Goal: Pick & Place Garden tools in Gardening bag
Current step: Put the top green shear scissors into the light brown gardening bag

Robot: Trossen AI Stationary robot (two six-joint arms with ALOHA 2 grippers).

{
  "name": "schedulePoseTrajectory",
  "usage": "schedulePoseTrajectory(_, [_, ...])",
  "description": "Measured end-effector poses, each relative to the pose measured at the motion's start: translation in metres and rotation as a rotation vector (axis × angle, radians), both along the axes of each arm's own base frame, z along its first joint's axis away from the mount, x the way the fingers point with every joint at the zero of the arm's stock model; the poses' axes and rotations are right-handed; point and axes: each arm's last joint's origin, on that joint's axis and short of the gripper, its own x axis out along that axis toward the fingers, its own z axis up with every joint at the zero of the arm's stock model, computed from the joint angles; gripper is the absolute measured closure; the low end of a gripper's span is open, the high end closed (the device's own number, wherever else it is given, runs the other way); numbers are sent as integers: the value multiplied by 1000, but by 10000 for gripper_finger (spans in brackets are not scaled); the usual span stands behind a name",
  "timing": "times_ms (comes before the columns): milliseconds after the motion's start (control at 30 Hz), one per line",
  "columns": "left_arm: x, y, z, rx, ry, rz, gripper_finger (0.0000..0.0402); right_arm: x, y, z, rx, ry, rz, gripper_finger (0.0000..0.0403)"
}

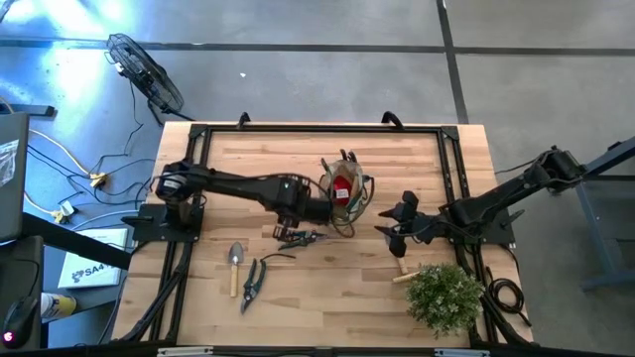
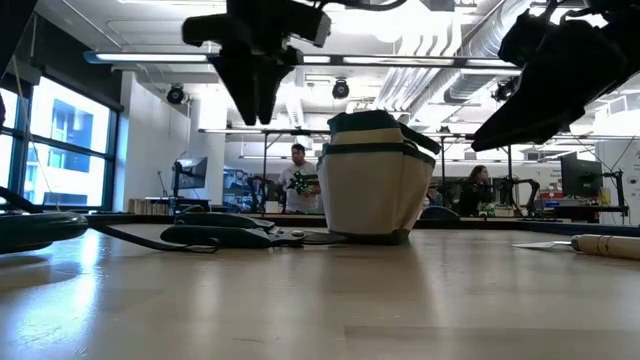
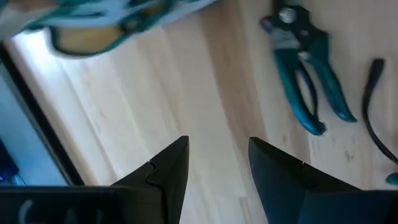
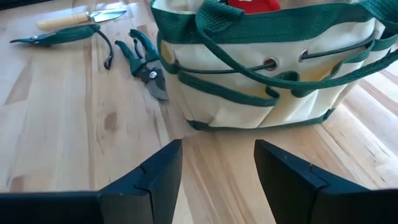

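The olive-tan gardening bag (image 1: 349,190) stands upright on its base at the table's middle, with the red glove (image 1: 340,189) inside it. My left gripper (image 1: 314,210) is open and empty above the table just left of the bag; its wrist view (image 3: 217,146) shows bare wood below. Dark shears (image 1: 298,238) lie near it. A trowel (image 1: 235,263) and more shears (image 1: 252,285) lie flat toward the near left. My right gripper (image 1: 390,230) is open and empty to the right of the bag, facing it (image 4: 217,149). A second trowel's wooden handle (image 1: 401,275) lies beside the plant.
A bushy green plant (image 1: 444,297) stands at the near right corner. Black rails (image 1: 198,134) frame the tabletop. Bare wood lies along the near edge between the shears and the plant. People show in the room behind (image 2: 297,180).
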Motion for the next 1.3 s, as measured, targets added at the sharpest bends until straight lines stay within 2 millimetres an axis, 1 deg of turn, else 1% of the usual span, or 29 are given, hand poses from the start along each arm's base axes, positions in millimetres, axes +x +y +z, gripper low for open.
schedulePoseTrajectory(233, [-9,-20,-19,-45,93,-61,242,0,1,0,-1,1,3,212])
schedulePoseTrajectory(300, [-11,-24,-25,-36,100,-70,242,0,1,0,-1,1,3,212])
schedulePoseTrajectory(400, [-11,-24,-33,-42,100,-58,242,0,1,0,-4,2,5,212])
schedulePoseTrajectory(500, [-7,-24,-41,-74,45,-4,242,0,1,0,-3,1,4,212])
schedulePoseTrajectory(700, [-12,-21,-54,-185,100,53,242,0,1,0,1,0,2,212])
schedulePoseTrajectory(833, [-14,-20,-59,-267,116,132,242,0,1,0,2,-1,1,212])
schedulePoseTrajectory(967, [-13,-19,-60,-339,111,204,242,0,1,1,5,-10,-1,212])
schedulePoseTrajectory(1067, [-10,-19,-60,-342,72,245,242,1,1,2,9,-27,-4,212])
schedulePoseTrajectory(1200, [-4,-16,-63,-304,0,367,242,2,1,3,15,-41,-4,212])
schedulePoseTrajectory(1300, [-4,-11,-68,-303,12,446,242,2,1,3,16,-43,-3,212])
